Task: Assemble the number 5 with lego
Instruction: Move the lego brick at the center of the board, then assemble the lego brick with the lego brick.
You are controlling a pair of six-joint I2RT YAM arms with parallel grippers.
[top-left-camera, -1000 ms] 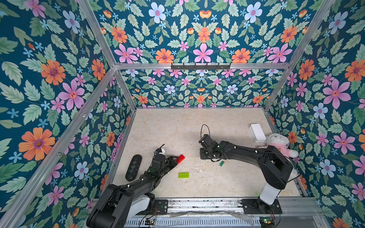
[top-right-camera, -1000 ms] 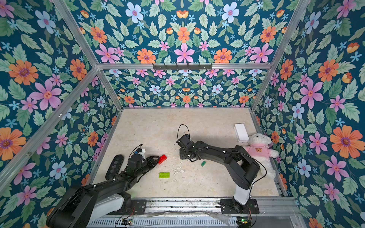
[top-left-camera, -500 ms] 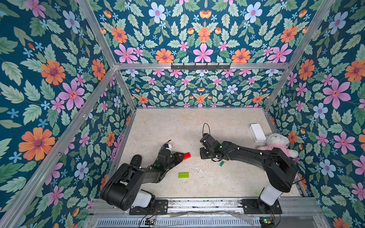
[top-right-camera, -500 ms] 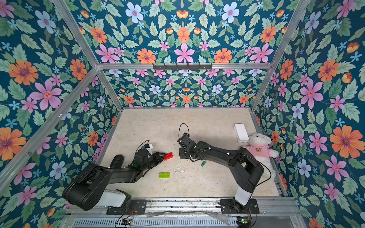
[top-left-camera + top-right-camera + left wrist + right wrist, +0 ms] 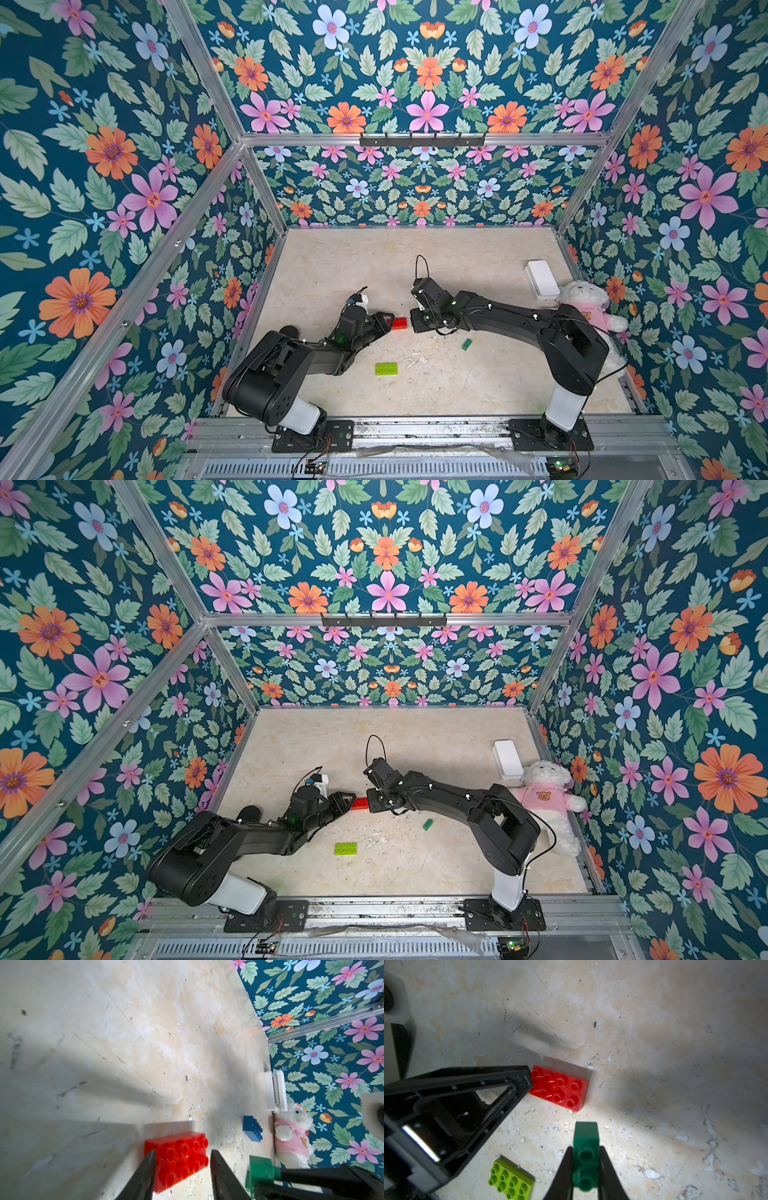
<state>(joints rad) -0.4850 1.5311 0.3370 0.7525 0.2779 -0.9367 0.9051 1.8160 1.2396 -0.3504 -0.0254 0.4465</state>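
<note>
Near the closed white box, the blue brick shows only from the left wrist. Left gripper, part open, is at the red brick on the table; right gripper pinches a dark-green brick.

Red brick studs up; lime brick flat nearby; dark-green brick held aloft.

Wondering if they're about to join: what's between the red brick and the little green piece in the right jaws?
Nothing: only bare, scuffed table separates the red brick from the green piece, shown in the right wrist view.
</note>
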